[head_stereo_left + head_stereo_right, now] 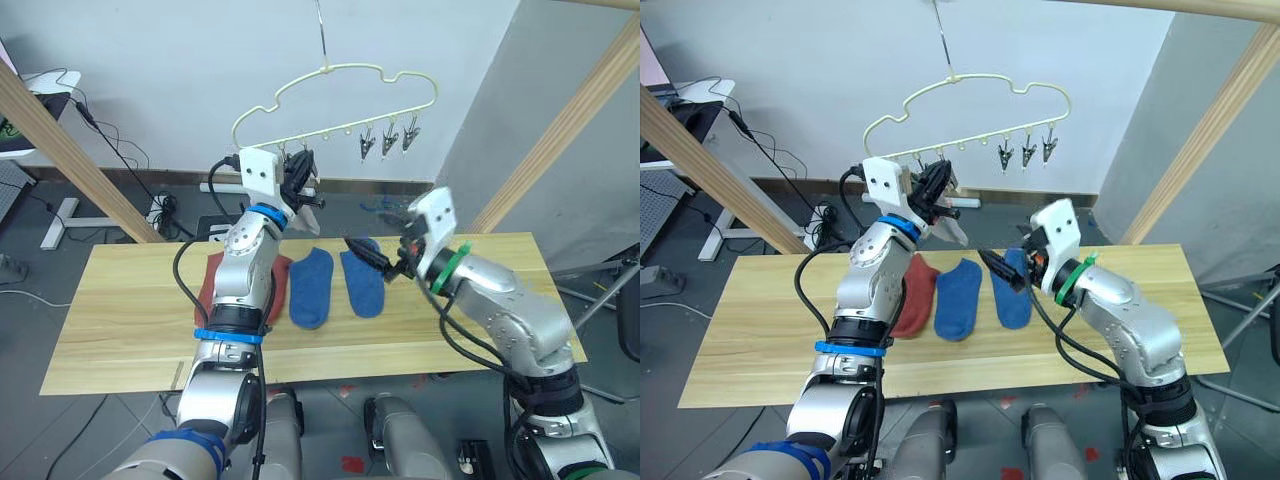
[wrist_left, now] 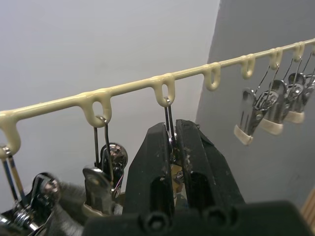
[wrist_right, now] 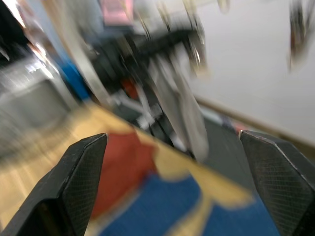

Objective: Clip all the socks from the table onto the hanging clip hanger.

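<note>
Slippage is the risk: left gripper [image 2: 172,142] pinches a clip [image 2: 170,147] under the clip hanger [image 1: 335,70]; grey sock [image 1: 952,228] (blurred) may drop. Right gripper [image 1: 998,268] gapes above blue socks [image 1: 960,298].

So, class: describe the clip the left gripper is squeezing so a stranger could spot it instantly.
Start at the pale-yellow clip hanger. Along its bottom row of loops, find the clip pinched between the left gripper's black fingers; unlike the three bunched clips at the far end, it's held.
</note>
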`<state>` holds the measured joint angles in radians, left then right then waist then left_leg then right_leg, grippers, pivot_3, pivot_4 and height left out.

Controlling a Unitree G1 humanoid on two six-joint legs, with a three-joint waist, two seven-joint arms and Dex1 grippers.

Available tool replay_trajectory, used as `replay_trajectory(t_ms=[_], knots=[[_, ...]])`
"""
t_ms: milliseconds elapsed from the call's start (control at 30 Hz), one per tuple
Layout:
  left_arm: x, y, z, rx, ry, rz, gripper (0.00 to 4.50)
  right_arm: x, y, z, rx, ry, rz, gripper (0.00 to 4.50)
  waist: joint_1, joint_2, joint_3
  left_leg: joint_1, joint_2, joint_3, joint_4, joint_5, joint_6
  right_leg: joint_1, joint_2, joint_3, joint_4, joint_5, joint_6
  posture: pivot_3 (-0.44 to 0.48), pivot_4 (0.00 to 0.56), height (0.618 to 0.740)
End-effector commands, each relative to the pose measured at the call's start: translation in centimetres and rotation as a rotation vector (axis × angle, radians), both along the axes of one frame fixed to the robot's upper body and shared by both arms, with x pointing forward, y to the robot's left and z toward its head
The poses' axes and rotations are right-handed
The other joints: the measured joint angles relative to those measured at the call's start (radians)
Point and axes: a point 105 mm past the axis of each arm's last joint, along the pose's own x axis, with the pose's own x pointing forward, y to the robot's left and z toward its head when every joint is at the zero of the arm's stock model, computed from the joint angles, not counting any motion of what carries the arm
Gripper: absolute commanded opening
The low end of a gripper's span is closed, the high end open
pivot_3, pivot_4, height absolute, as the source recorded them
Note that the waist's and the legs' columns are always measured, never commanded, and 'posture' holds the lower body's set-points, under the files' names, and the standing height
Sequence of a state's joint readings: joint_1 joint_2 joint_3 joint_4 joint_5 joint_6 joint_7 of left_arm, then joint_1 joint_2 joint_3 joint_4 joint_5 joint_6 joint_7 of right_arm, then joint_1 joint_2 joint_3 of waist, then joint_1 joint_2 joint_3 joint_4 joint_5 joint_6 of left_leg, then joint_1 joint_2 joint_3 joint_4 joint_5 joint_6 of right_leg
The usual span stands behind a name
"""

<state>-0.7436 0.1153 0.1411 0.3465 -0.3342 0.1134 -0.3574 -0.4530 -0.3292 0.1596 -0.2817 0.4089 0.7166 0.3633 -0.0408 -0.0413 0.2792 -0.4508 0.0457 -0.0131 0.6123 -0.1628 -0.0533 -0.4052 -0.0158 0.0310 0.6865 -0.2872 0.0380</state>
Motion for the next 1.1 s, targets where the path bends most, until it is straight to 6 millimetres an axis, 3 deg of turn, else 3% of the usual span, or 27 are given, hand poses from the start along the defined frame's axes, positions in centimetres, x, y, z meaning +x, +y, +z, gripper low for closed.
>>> replay_trajectory(t_ms=[33, 300, 567, 700, 933, 1033, 1100], knots=[[-0.5, 0.9, 1.1, -0.055, 0.044, -0.041, 0.01, 2.7, 0.3, -3.8, -0.144, 0.04, -0.052, 4.5, -0.007, 0.0, 0.0, 0.0, 0.0, 0.0, 0.0, 0.0, 0.0, 0.0, 0.0, 0.0, 0.001, 0.0, 0.0, -0.082, 0.247, 0.74], [-1.8, 3.6, 1.8, -0.052, 0.108, -0.071, 0.01, 7.0, 1.5, -9.3, -0.283, 0.143, -0.099, 4.5, -0.017, 0.0, 0.0, 0.003, 0.001, 0.0, 0.002, 0.001, 0.0, -0.001, 0.001, 0.001, 0.009, 0.0, -0.001, -0.018, 0.247, 0.74], [-2.9, 3.3, 1.3, -0.069, 0.135, -0.068, 0.01, 7.1, 1.5, -13.8, -0.375, 0.255, -0.1, 4.5, 0.003, 0.0, 0.0, 0.003, 0.0, 0.001, 0.002, 0.001, 0.0, -0.001, -0.001, 0.002, 0.009, 0.0, -0.001, 0.024, 0.252, 0.74], [-3.0, 3.6, 1.2, -0.072, 0.145, -0.062, 0.0, 6.7, 1.5, -14.4, -0.369, 0.274, -0.064, 3.55, 0.005, 0.0, 0.0, 0.007, 0.0, 0.001, 0.002, 0.001, 0.0, 0.001, 0.0, 0.002, 0.011, 0.001, -0.001, 0.027, 0.255, 0.74], [-3.2, 3.6, 0.9, -0.097, 0.177, -0.083, 0.0, 5.8, 0.3, -14.8, -0.349, 0.269, -0.027, 1.1, 0.007, 0.0, 0.0, 0.009, 0.001, 0.004, 0.001, 0.001, 0.0, 0.002, 0.001, 0.005, 0.011, 0.001, -0.001, 0.028, 0.253, 0.74], [-3.3, 3.4, 0.5, -0.181, 0.242, -0.133, 0.0, 5.3, -0.2, -13.3, -0.301, 0.205, -0.002, 0.02, 0.009, 0.0, 0.0, 0.009, 0.001, 0.005, 0.001, 0.001, 0.0, 0.002, 0.001, 0.006, 0.011, 0.001, -0.001, 0.022, 0.254, 0.74], [-3.2, 3.8, 0.4, -0.245, 0.276, -0.14, 0.0, 4.6, -0.4, -11.9, -0.266, 0.157, 0.026, 0.01, 0.01, 0.0, 0.0, 0.009, 0.001, 0.005, 0.001, 0.001, 0.0, 0.002, 0.001, 0.006, 0.011, 0.001, -0.001, 0.016, 0.254, 0.74]])
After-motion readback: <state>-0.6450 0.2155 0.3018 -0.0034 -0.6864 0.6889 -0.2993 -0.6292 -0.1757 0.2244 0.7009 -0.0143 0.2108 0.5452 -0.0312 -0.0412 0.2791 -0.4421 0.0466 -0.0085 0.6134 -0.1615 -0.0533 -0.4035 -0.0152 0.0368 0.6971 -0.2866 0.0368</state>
